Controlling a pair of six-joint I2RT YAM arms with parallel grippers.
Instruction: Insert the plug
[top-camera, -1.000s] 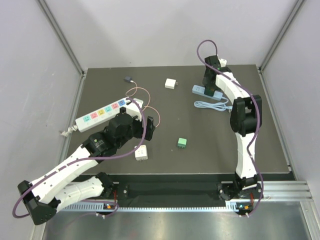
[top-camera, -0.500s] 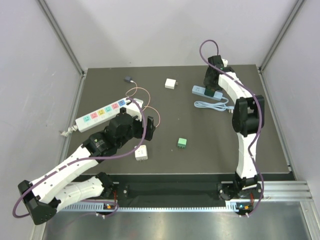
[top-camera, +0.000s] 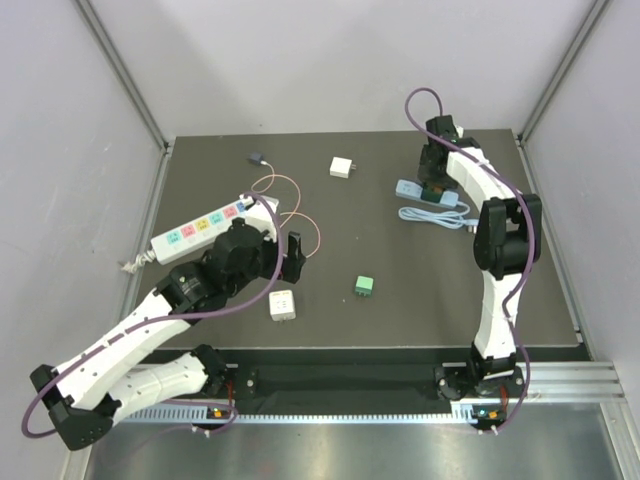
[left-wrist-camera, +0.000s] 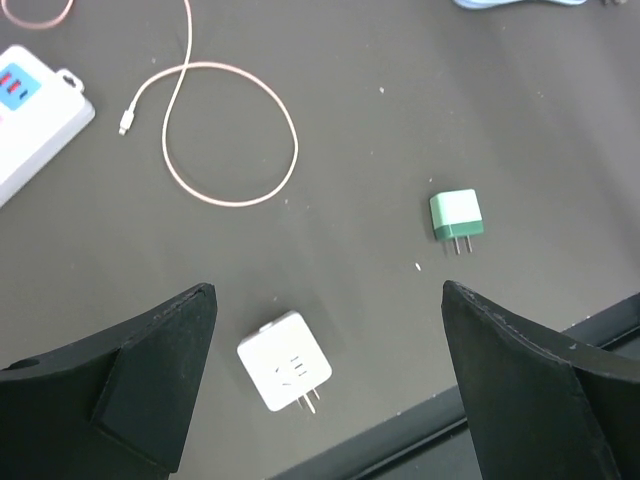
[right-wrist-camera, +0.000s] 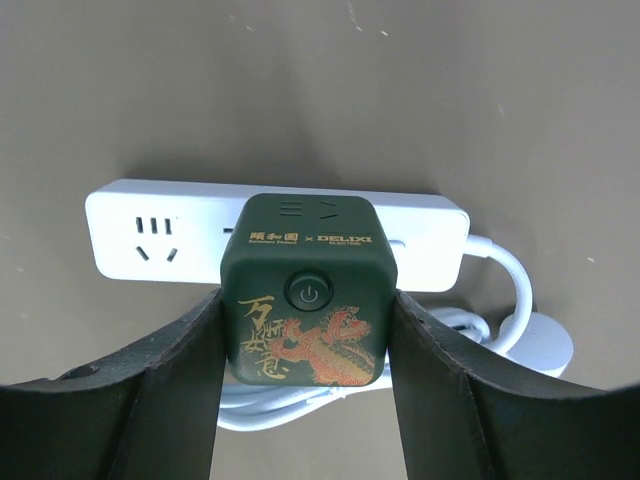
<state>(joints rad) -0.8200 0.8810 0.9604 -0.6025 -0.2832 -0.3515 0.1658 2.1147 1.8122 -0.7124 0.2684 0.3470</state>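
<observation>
White power strip (top-camera: 205, 228) with a row of coloured socket faces, lying aslant at the 9 o'clock side of the dark worktop (top-camera: 420, 290), one end toward 8, the other toward 2. Small dark adapter (top-camera: 257, 157) at 12 of that 2 o'clock end, apart from it. Thin pink cable (top-camera: 290, 205) looped loosely just off the same end, its free connector lying on bare worktop in the left wrist view. Left jaws hanging over the worktop at 4 o'clock of the strip, spread wide, nothing between them. Framed between them in the left wrist view: white charger (left-wrist-camera: 285, 360) lying flat, two prongs pointing toward 5; green two-prong plug (left-wrist-camera: 457, 215) at 2 of it, well apart. Second white charger (top-camera: 342, 167) alone near the far edge, about 12 on the worktop. Over at 2 o'clock, pale power strip (right-wrist-camera: 140, 235) lying crosswise, its cord (right-wrist-camera: 530, 320) bundled just at its 6 side. Right jaws clamped on the two flanks of a dark green cube plug (right-wrist-camera: 308, 290) bearing a power button and a red-gold dragon print. Cube set against the strip's middle, one five-hole socket uncovered at 9 of it; impossible to tell whether the prongs are seated.
</observation>
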